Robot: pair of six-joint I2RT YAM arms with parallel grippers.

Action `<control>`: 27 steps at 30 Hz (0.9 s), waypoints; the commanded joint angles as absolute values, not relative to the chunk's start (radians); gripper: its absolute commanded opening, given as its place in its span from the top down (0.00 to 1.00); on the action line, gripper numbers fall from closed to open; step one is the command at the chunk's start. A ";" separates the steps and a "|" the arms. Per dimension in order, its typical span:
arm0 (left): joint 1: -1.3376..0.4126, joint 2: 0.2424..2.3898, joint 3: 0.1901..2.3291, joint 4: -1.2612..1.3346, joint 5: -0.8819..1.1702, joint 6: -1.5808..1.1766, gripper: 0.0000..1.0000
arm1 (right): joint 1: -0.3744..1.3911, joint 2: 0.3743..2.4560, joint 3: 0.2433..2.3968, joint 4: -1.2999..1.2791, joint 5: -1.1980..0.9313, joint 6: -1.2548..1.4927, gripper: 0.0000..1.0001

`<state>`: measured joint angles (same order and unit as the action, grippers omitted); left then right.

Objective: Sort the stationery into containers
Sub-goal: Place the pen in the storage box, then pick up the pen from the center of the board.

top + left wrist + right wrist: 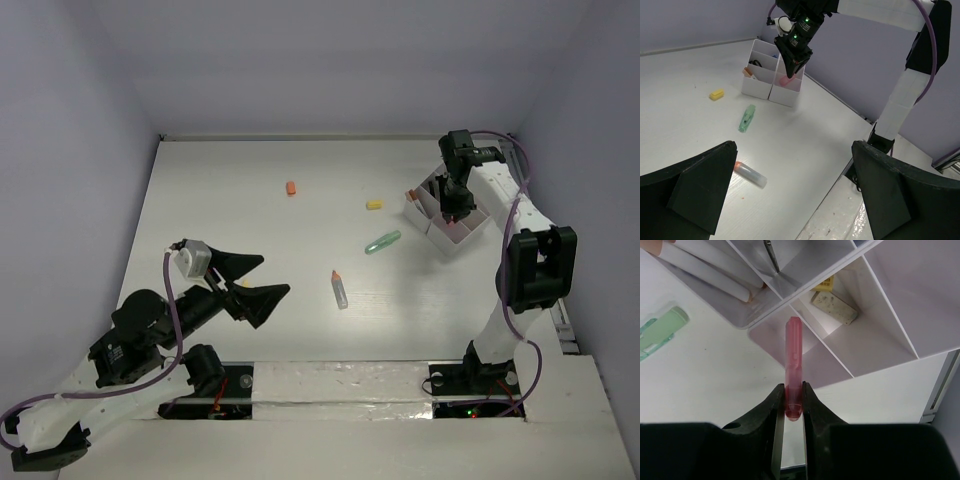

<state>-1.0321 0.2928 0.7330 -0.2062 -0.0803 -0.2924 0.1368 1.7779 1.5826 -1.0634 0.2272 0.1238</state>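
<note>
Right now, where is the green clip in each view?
Top: green clip near centre, left of the tray.
Left wrist: clip centre-left, below the tray.
Right wrist: clip at left edge, partly cut off; tray upper right.
Shared landmark: the tray.

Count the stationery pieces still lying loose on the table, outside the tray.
4: an orange bit at the back just left of centre, a yellow bit mid-back, a green clip near the tray, an orange-capped tube at the front. The left claw may hide more.
</note>
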 commanded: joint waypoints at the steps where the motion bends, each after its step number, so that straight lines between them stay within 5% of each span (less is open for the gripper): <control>1: -1.028 0.310 0.732 -0.161 -0.081 -0.282 0.01 | 0.130 1.769 1.606 -1.022 0.215 0.120 0.79; 7: -1.028 0.310 0.730 -0.163 -0.089 -0.282 0.01 | 0.130 1.744 1.611 -1.012 0.195 0.123 0.64; 27: -1.000 0.376 0.735 -0.173 -0.136 -0.278 0.01 | 0.283 1.565 1.603 -0.864 -0.035 0.166 0.54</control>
<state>-1.0134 0.3565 0.7330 -0.2073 -0.1116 -0.2913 0.2089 1.6218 1.5826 -0.9596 0.0338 0.1444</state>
